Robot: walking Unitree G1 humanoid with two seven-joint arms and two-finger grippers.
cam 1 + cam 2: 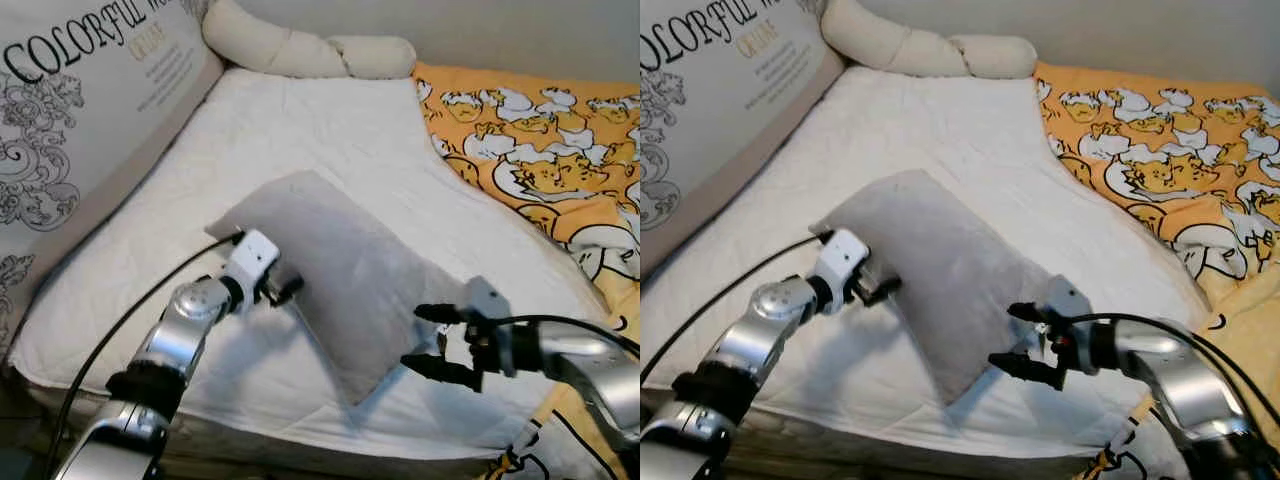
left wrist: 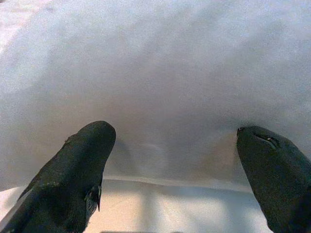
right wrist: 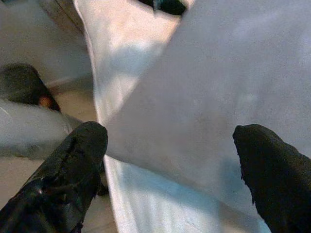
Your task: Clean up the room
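white bed (image 1: 330,120) carries a grey pillow (image 1: 340,270); left gripper (image 1: 285,288) and right gripper (image 1: 425,340) flank it, jaws apart; right wrist view adds floor (image 3: 29,174).

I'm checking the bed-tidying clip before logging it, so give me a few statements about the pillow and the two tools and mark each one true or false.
1. The soft grey rectangular pillow lies on the white quilted mattress. True.
2. The left tool is at the pillow's left edge with its fingers spread. True.
3. The right tool is clamped shut on the orange duck-print blanket. False: it is open, beside the pillow's near right corner.
4. The long cream knotted cushion lies at the foot of the bed by the robot. False: it lies at the far end, against the wall.
5. The orange blanket lies on the robot's right side of the bed. True.
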